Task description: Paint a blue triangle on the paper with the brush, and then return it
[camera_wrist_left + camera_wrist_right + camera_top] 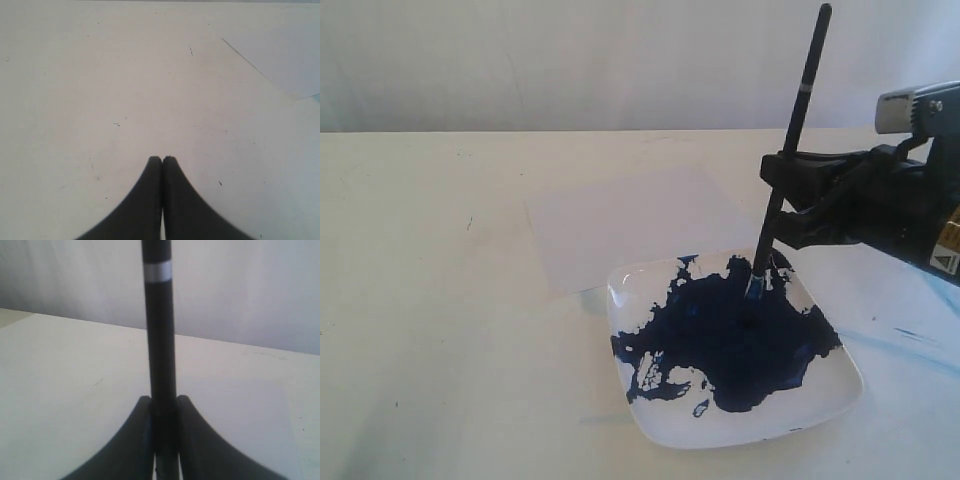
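You have one brush (pixel 798 120) in play, standing nearly upright with its top leaning toward the right of the exterior view, its bristle tip dipped at the far edge of the dark-blue paint pool (pixel 740 340). There is one silver band (pixel 157 271) on the black handle, above the grip. Your right tool (pixel 778 195) is clamped on the handle below that band, its two fingers pressed to either side of the shaft. That arm reaches in level from the right, with the tool lying sideways above the far right corner of the plate (pixel 820 410). You have one white square plate, and the pool covers most of its middle. One sheet of paper (pixel 620 225) lies flat on the desk (pixel 440 330) behind the plate to the left, and its near edge is just beside the plate's far corner. A few pale blue smears (pixel 910 335) mark the desk to the right of the plate. Your left tool (pixel 162 160) has its jaws closed together on nothing and points down at bare desk, near one corner of the paper.
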`<state>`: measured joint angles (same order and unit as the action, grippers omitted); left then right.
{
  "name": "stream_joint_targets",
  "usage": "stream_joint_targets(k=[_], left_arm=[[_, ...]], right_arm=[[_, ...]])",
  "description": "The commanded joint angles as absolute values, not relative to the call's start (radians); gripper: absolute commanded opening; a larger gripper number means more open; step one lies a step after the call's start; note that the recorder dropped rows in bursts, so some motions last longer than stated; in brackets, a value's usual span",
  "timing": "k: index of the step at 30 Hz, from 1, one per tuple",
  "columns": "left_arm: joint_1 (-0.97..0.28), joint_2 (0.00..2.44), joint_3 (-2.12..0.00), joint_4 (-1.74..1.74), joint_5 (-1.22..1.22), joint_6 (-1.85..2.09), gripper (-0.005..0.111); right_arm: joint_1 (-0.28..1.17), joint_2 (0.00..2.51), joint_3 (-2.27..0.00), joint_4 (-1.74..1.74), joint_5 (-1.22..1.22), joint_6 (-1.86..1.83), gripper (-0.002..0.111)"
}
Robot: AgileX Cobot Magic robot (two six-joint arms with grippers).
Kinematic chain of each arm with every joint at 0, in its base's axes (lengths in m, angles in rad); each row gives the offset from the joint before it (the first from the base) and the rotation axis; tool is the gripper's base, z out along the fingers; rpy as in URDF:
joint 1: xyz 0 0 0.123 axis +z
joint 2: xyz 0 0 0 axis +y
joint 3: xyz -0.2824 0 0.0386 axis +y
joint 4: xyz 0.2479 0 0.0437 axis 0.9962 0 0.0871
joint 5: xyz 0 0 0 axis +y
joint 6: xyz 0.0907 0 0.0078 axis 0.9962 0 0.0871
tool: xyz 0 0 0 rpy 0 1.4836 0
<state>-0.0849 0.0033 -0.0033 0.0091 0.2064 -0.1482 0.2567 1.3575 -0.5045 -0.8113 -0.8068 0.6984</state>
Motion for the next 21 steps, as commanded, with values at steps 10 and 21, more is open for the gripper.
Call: stream_joint_targets(k=[10, 21], left_arm=[[-0.093, 0.0, 0.0, 0.008, 0.202, -0.155, 0.0], [-0.093, 0.0, 0.0, 0.008, 0.202, -0.155, 0.0]], right_arm=[[0.25, 1.388, -0.501, -0.781, -0.883, 0.657, 0.0], [0.25, 1.386, -0.501, -0.781, -0.943, 0.657, 0.0]])
